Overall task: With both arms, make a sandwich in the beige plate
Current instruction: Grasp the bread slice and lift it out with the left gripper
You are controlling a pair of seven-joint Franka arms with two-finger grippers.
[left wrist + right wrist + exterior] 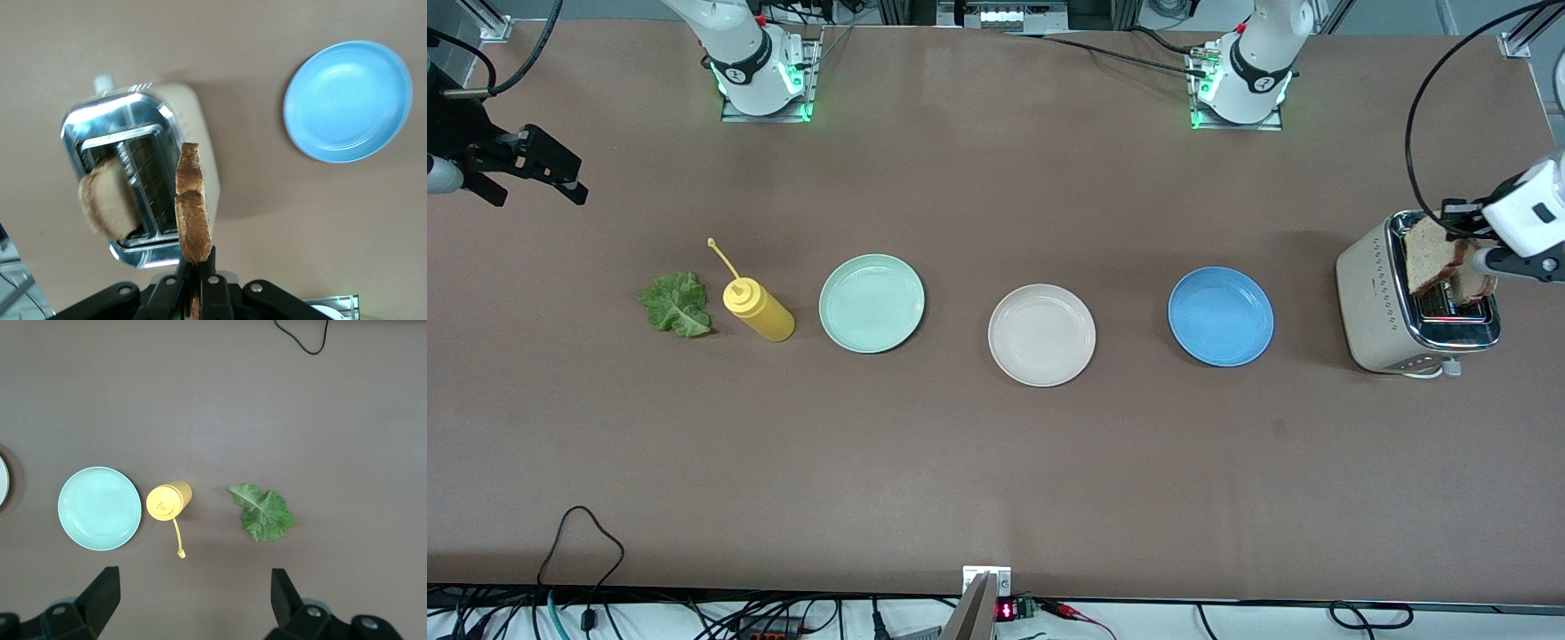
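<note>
One brown-crusted bread slice is hanging pinched in my left gripper over the cream-and-chrome toaster, while I'm idling the right gripper spread wide over the table

The left gripper is clamping a bread slice above the toaster. The right gripper is waiting, fingers spread wide, above the table.
</note>
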